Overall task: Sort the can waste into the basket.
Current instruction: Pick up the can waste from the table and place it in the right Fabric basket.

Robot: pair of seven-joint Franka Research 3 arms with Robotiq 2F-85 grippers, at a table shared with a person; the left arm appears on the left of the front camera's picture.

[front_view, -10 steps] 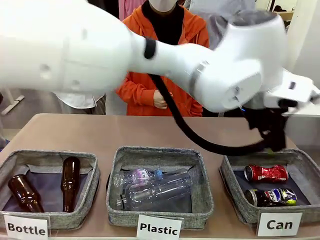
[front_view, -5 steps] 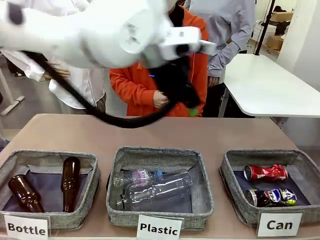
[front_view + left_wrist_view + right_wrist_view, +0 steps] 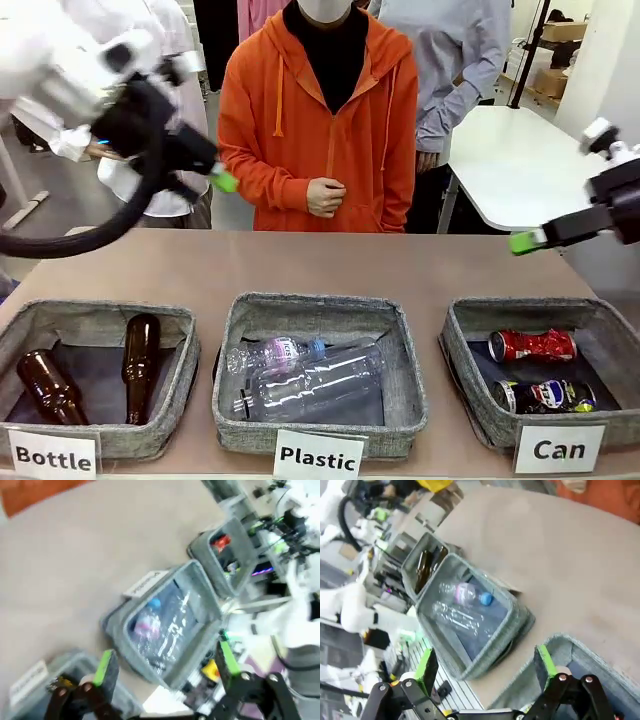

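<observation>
On the tan table, both cans in the Can basket, well below spread, empty jaws.

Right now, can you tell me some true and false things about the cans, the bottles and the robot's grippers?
1. The crushed red metal can lies in the grey woven basket labelled "Can". True.
2. The black Pepsi can is in the "Plastic" basket. False: it lies in the "Can" basket, beside the red one.
3. The left gripper is holding a brown glass bottle. False: it is open with nothing in it, up above the table; both brown glass bottles lie in the grey "Bottle" basket.
4. The right gripper is open with nothing in it. True.
5. The clear plastic bottles lie in the middle grey basket. True.
</observation>
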